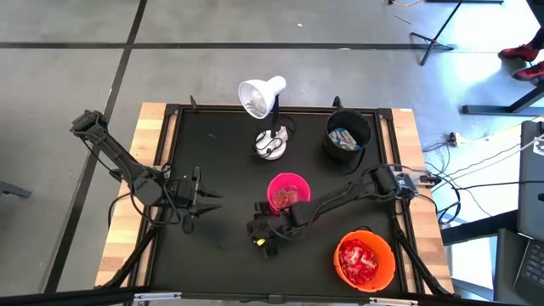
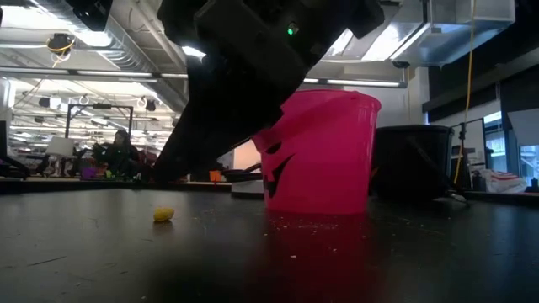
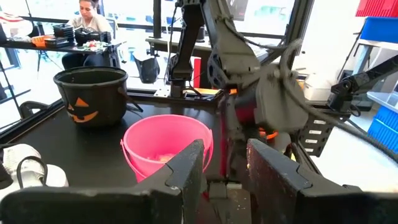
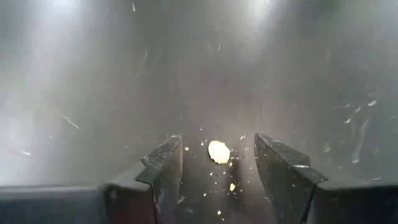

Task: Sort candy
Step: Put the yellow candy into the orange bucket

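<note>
Right at my right wrist camera sits a small yellow candy, lying on the black table between the two fingers of my right gripper. Those fingers stand spread on either side of it, not touching it, so nothing is grasped. Yellow crumbs lie on the surface just beside the piece.

From above I see that gripper low over the table toward the front edge, near the middle, with the pink bucket close behind it. In the low view the same yellow piece rests on the surface in front of the pink bucket, under the dark bulk of the arm.

My left gripper waits over the left half of the table, fingers parted and empty, pointed toward the pink bucket.

Red candy fills the orange bucket at the front right corner. Pale wrapped pieces lie in the black bucket near the back right corner. A white desk lamp stands by the back edge. Beyond the table, a person sits at a desk.
</note>
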You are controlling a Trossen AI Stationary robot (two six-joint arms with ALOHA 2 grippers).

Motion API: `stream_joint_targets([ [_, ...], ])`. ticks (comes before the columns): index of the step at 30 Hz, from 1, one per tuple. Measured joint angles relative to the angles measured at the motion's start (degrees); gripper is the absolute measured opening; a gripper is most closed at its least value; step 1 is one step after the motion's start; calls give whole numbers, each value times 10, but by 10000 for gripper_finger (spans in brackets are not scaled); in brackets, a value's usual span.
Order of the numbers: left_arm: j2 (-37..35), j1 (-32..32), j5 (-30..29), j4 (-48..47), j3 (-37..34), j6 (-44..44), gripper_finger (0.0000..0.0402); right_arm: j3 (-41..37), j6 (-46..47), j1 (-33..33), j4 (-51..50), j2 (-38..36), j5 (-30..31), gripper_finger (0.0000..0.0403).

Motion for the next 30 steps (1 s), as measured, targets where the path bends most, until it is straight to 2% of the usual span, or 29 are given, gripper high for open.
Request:
stream_joint_targets([
  [17, 0, 0, -5, -2, 0, -2, 121, 1, 9, 0, 4, 28, -3, 190],
  [30, 0, 0, -7, -2, 0, -2, 121, 1, 12, 1, 6, 30, -13, 42],
])
